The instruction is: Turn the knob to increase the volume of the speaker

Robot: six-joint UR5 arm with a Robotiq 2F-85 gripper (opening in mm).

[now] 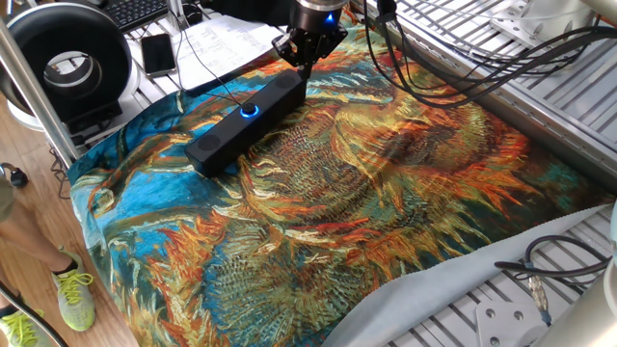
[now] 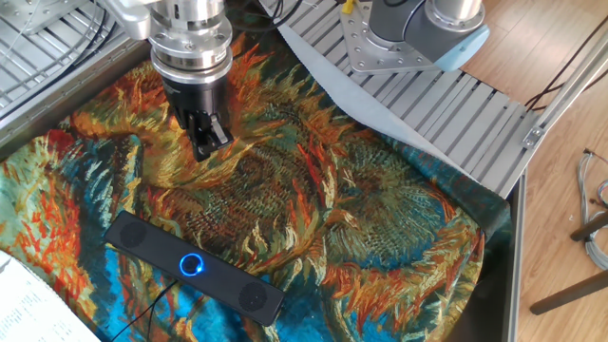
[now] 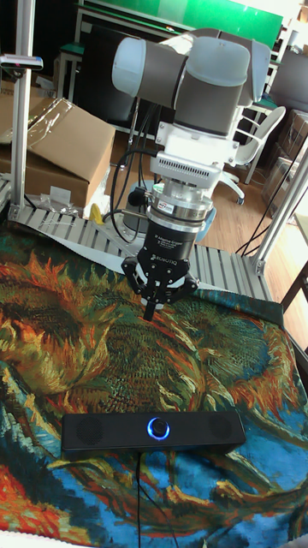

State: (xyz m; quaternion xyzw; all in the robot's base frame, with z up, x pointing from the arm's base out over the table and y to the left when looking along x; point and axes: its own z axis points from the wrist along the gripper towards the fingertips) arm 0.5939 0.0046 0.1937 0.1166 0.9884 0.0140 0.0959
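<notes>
The speaker is a long black bar lying on the sunflower cloth. It also shows in the other fixed view and the tall view. Its knob glows with a blue ring at the bar's middle. My gripper hangs above the cloth behind the speaker, apart from it and well short of the knob. Its fingers are pressed together into a point with nothing between them.
A big black-and-white ring-shaped device, a phone and papers lie beyond the cloth's edge. A thin cable runs from the speaker. Metal rails and loose cables border the cloth.
</notes>
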